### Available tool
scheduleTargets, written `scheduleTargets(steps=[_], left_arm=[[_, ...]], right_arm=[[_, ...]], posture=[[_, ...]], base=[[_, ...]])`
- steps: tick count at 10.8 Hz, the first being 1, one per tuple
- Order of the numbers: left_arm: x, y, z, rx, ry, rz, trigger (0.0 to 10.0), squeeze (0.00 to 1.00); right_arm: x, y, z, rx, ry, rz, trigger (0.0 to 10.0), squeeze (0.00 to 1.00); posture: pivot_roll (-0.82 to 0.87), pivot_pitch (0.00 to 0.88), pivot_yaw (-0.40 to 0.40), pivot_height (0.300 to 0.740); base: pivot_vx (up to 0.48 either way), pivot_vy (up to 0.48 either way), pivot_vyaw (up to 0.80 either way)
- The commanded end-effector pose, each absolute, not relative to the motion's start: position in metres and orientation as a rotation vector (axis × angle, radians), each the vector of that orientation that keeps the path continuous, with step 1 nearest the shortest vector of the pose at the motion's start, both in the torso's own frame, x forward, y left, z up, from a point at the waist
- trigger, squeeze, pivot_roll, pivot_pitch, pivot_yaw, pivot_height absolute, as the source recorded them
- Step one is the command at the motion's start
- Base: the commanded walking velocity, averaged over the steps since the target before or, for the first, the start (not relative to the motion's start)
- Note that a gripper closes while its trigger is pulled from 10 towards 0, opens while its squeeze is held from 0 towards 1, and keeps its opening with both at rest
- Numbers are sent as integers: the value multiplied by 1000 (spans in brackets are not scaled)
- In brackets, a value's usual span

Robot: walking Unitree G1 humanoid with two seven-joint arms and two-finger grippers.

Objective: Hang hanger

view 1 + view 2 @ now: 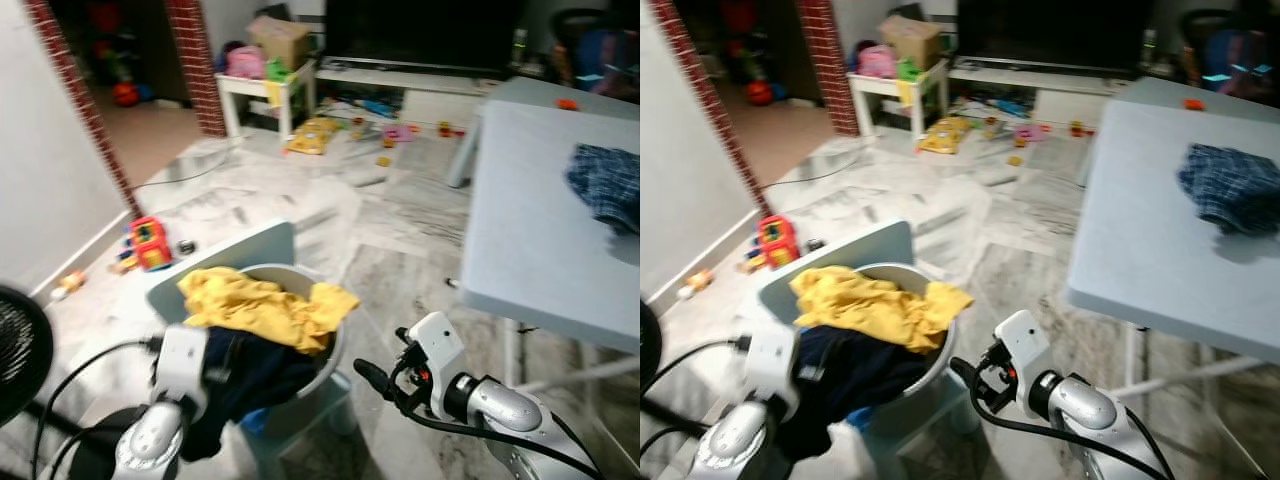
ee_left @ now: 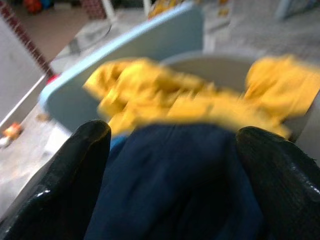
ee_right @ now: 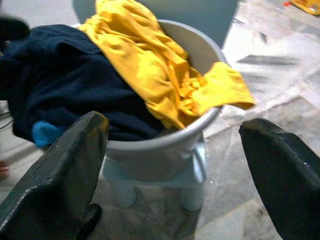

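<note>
Facing a grey tub (image 3: pixel 165 150) heaped with unlabelled yellow cloth (image 3: pixel 150 65).

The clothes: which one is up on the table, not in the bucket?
The blue checked cloth, lying alone on the grey table. The yellow garment and the dark navy one are piled in the bucket.

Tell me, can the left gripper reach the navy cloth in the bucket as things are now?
Probably yes. The left gripper is open with the navy cloth right between its fingers, and nothing lies in between. The yellow cloth is further back over the bucket.
</note>
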State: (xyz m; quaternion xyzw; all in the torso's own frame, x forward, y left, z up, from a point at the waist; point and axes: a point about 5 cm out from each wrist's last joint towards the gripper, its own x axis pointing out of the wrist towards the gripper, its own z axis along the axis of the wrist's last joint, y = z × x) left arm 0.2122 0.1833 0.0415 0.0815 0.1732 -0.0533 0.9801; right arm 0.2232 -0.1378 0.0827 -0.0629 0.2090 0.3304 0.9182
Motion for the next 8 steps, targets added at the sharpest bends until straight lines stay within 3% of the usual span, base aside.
scheduleTargets(steps=[1,4,8], left_arm=[[212,182,48,197,330,-128,10000,0],[190,191,34,255,423,-148,10000,0],[198,199,30,364,468,-325,10000,0]], right_arm=[[225,-137,85,-140,418,694,10000,0],[226,-138,83,-154,423,696,10000,0],[228,-138,84,-167,431,712,10000,0]], posture=[[-191,35,22,740],[-180,38,15,740],[-180,41,1,740]], base=[[0,0,0],[0,0,0],[0,0,0]])
